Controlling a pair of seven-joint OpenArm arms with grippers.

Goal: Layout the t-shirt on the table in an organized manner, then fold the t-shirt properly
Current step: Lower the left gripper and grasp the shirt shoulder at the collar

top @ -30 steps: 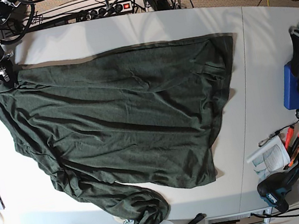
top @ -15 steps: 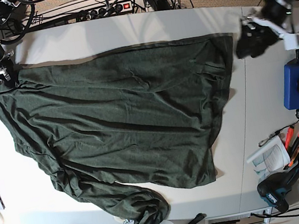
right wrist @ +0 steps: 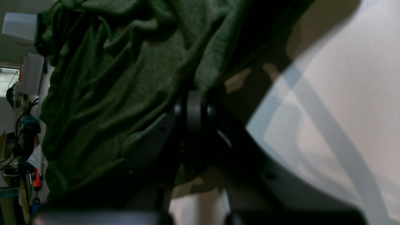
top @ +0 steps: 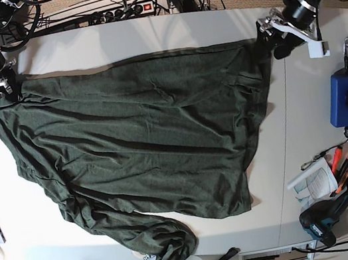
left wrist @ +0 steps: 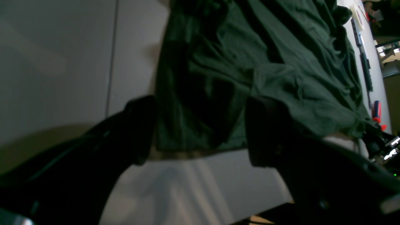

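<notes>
White tabletop [top: 145, 41] fills the base view, one thin seam running down its right part, with brown carpet and a power strip [top: 126, 10] beyond the far edge.

Left gripper [left wrist: 200, 131] stands with its two dark fingers [left wrist: 140, 128] spread wide, straddling the hem corner of the t-shirt [top: 142, 142]; in the left wrist view the green cloth lies between and beyond them, and whether the tips touch it cannot be told. Base view puts this gripper at the shirt's far right corner, just beside the seam.

Right gripper [right wrist: 193, 109] is pinched tight on a bunched fold of the shirt at the far left corner, cloth draping over the jaws.

Outward from both, the shirt lies spread across the table's middle, wrinkled, its far edge nearly straight between the two grippers, one sleeve crumpled at the near edge.

Right of the seam sit a blue pouch [top: 347, 99], a drill [top: 327, 214] and small hand tools [top: 344, 167], well apart from the shirt.
</notes>
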